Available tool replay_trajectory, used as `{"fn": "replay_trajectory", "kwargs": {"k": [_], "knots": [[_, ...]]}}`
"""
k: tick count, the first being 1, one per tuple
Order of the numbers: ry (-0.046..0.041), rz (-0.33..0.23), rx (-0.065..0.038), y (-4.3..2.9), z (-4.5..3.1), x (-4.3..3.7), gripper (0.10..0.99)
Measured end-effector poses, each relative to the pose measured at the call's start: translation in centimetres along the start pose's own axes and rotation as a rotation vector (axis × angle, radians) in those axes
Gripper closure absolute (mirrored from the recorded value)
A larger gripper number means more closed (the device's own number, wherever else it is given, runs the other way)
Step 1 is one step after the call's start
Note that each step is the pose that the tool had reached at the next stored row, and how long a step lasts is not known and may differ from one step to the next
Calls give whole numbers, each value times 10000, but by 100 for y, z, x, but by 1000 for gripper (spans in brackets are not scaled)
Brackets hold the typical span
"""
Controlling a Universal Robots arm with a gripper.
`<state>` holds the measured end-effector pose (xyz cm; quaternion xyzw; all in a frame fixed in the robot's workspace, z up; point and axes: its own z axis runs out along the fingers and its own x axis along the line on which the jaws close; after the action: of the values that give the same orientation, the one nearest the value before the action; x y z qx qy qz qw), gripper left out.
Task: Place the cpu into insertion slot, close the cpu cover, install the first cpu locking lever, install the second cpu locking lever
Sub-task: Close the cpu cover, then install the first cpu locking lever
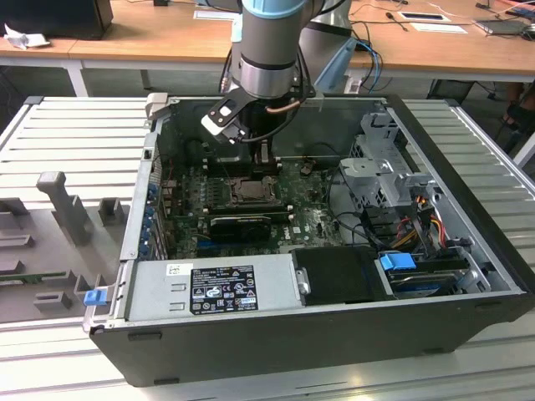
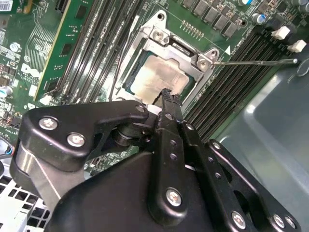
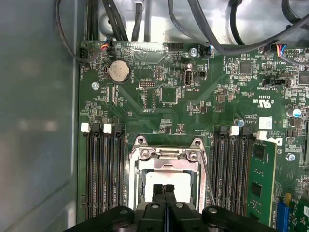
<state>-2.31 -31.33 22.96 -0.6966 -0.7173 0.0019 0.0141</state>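
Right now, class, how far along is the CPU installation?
Done: the cpu lies in the insertion slot, with the cpu cover seemingly down over it. In hand: nothing; the gripper is shut, its tips over the cpu. Left: a thin lever rod sticks out sideways, apparently unlatched.

Arm (image 1: 266, 50) vertical, end effector (image 3: 164, 186) (fingers (image 3: 158, 192) together)

I read the small flat square cpu (image 3: 170, 177) as pale silvery-grey, the thin metal-frame cpu cover (image 3: 166, 155) brighter silver, the circuit board (image 3: 145, 101) green (speckled with pale traces), the ribbed memory slots (image 3: 104, 169) black, my gripper (image 3: 164, 187) matte black.
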Motion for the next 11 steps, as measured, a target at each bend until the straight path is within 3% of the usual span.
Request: {"fn": "replay_trajectory", "kwargs": {"k": [5, 11], "knots": [[-1, 0, 1, -7, -14, 0, 980], [0, 0, 2, -10, -112, 2, 980]]}}
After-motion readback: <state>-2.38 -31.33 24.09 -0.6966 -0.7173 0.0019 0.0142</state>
